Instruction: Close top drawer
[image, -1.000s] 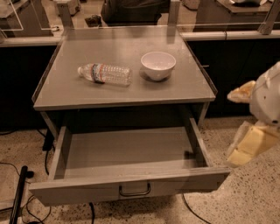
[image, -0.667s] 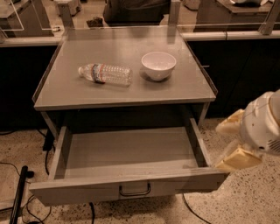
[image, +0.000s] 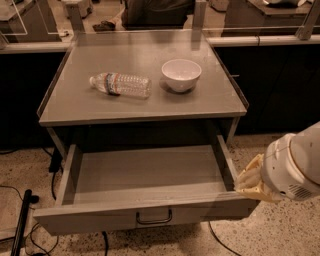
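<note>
The top drawer (image: 145, 215) is a wide shallow grey metal drawer, pulled far out from under the table top and empty inside. Its flat front panel has a small dark loop handle (image: 154, 218) in the middle. My gripper (image: 251, 182) has pale yellowish fingers and sits at the drawer's right front corner, against the right end of the front panel. The white arm housing (image: 295, 167) is beside the fingers.
On the grey table top (image: 75, 107) lie a clear plastic water bottle (image: 121, 84) on its side and a white bowl (image: 181, 74). Black cables (image: 22, 220) run over the speckled floor at the left. Dark cabinets stand behind.
My arm has come down and to the left, from beside the table's right side to the drawer's right front corner. The drawer has not visibly moved.
</note>
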